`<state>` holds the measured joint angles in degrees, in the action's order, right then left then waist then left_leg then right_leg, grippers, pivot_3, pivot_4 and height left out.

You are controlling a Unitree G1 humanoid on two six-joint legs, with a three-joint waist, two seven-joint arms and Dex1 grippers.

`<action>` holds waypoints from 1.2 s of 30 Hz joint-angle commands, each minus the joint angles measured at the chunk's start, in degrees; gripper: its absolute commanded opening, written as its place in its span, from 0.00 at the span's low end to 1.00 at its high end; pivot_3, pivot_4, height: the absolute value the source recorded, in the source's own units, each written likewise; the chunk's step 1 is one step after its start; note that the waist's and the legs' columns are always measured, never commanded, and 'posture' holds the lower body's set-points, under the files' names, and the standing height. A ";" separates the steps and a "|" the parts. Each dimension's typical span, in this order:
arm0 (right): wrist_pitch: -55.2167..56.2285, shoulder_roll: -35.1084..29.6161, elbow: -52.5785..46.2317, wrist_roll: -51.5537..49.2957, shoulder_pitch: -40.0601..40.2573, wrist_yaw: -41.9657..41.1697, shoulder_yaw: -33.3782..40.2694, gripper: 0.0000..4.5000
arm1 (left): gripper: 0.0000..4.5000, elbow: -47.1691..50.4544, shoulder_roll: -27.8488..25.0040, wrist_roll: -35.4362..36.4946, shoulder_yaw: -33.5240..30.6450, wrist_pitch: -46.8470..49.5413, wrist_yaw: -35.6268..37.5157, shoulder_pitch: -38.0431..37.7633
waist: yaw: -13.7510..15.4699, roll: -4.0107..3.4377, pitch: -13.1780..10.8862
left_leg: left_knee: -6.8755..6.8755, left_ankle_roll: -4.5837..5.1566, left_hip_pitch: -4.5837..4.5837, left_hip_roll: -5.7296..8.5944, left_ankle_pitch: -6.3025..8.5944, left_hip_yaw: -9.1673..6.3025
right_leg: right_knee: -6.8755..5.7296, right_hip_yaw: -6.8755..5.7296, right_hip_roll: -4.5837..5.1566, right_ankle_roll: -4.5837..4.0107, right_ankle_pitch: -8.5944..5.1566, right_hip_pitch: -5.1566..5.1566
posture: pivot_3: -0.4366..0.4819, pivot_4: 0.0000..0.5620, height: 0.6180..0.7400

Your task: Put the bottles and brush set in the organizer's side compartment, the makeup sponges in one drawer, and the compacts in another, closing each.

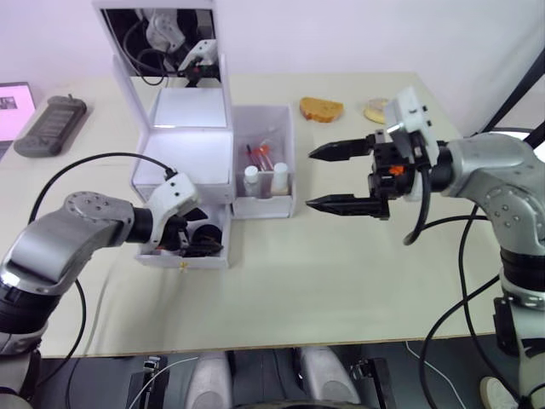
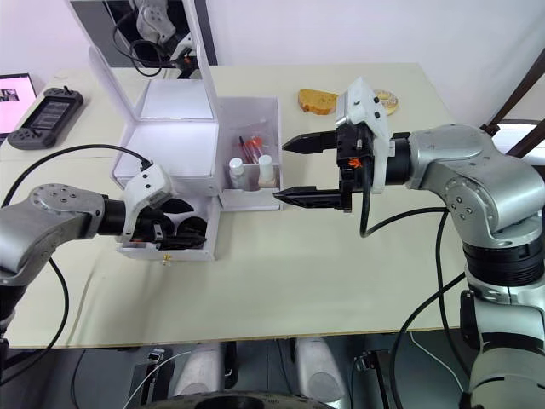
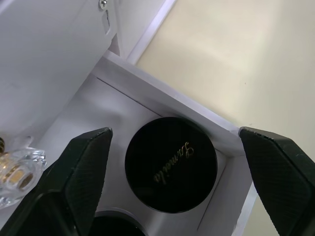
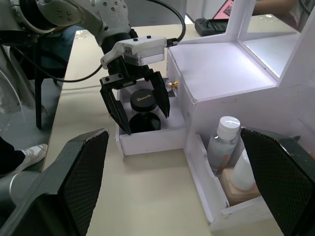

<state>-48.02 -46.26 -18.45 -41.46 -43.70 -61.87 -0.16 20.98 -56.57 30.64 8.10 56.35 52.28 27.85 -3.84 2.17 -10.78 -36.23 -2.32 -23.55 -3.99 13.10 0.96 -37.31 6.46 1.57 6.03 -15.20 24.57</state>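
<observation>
Both eye views look down from the head over the table (image 1: 341, 281). The left wrist view sits close above the open drawer (image 3: 162, 110); the right wrist view faces that drawer from farther off, beside the organizer (image 4: 221, 73).

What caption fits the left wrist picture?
Open left gripper poised over a black compact lying in the open white drawer.

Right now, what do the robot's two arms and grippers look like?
Both arms are silver-grey metal with rounded joint housings and loose black cables looping alongside. Each wrist carries a white angular block. The left gripper and right gripper each have two black, tapered, pointed fingers. The right one shows a small orange part at its base.
</observation>
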 commanded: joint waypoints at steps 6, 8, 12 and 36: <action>0.45 -0.68 -1.10 -0.78 -0.98 -0.40 1.26 1.00 | 0.99 4.89 -3.34 4.72 -6.64 4.93 1.71 -0.51 | -0.17 0.00 0.00 | 0.01 0.00 0.00 0.00 0.00 -0.01 | 0.00 0.00 0.00 0.05 0.00 0.00 | 0.48 0.27 1.00; 0.52 -0.64 -0.93 -0.78 -1.04 -0.64 1.09 1.00 | 0.99 6.04 -5.04 6.99 -8.95 6.69 2.85 -1.62 | -0.15 0.00 0.00 | 0.03 0.00 0.00 0.00 0.00 -0.01 | 0.00 0.00 -0.01 0.05 0.00 0.00 | 0.48 0.27 1.00; 0.69 -0.55 -0.37 -0.74 -1.24 -1.54 0.58 1.00 | 0.99 7.46 -7.87 11.21 -15.67 8.96 4.57 -4.58 | -0.14 0.00 0.00 | 0.03 0.00 0.01 0.00 0.00 -0.02 | 0.00 0.00 0.00 0.02 -0.03 0.01 | 0.48 0.27 1.00; 15.53 -3.90 20.35 13.38 -1.48 -13.42 -2.88 1.00 | 0.34 11.42 36.88 2.61 -50.12 -33.40 3.96 -61.63 | -0.23 0.01 0.03 | 0.03 -0.01 0.10 0.01 0.01 0.13 | 0.18 0.05 0.12 -0.17 -0.07 -0.05 | 0.48 0.27 1.00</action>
<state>-33.16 -49.74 3.01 -28.14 -44.77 -74.77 -4.09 30.54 -20.11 34.12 -42.78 26.81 56.46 -33.27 -4.07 2.19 -10.75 -36.21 -2.34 -23.45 -3.98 13.12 1.10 -37.14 6.52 1.68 5.86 -15.27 24.52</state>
